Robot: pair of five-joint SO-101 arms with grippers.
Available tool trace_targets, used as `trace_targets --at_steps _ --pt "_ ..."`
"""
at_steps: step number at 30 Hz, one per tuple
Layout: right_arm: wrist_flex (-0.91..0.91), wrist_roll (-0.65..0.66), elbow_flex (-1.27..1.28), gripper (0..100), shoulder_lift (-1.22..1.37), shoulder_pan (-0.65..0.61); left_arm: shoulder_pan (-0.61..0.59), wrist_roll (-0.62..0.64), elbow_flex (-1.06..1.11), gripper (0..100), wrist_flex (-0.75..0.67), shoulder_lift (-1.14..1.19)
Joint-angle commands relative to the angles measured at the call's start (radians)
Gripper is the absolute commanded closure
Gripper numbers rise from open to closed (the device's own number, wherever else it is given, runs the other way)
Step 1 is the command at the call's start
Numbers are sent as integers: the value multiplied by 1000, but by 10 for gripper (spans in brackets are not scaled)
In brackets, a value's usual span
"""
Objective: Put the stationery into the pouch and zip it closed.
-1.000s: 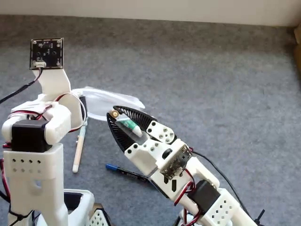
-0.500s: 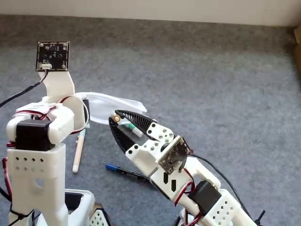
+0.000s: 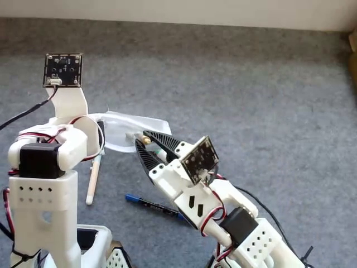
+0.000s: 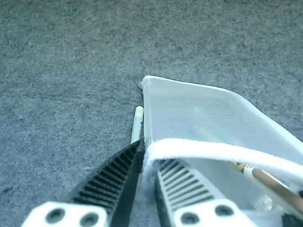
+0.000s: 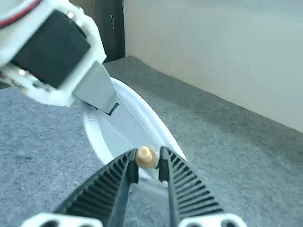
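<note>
Well, from the biggest thing down to the smallest:

- The grey table (image 3: pixel 268 100) has a rough, carpet-like top and lies under everything else.
- The pouch (image 3: pixel 131 125) is white see-through mesh. It is held up above the table between my two arms with its mouth held open, and my left wrist view looks straight along its rim and into it.
- My left gripper (image 4: pixel 142 152) is clenched on the thick white rim of the pouch, with one black ribbed jaw inside the mouth and the other outside it.
- My right gripper (image 5: pixel 147 161) is opening to let go of a pen, and its jaw tips hang just over the near edge of the pouch's mouth.
- The white pen (image 3: pixel 93 177) lies flat on the table below the pouch, on the side of my left arm and outside the mesh.
- The blue pen (image 3: pixel 152 205) lies on the table near the base of my right arm, well apart from the pouch.
- The pen (image 5: pixel 145 156) I am letting go of has a tan end that pokes out between my right jaws, pointing up, away from the pouch.
</note>
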Motion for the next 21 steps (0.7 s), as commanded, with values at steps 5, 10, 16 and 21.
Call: trace_targets --at_steps 5,10,16,21 --pt "130 -18 -85 910 18 2 22 -8 -5 992 -6 -5" --pt "257 -100 -177 889 1 4 22 -8 -5 992 -8 -5" --pt "305 -137 -199 789 -2 2 22 -5 -5 992 -8 -5" --pt "308 -137 -205 789 -7 7 22 -5 -4 993 -8 -5"
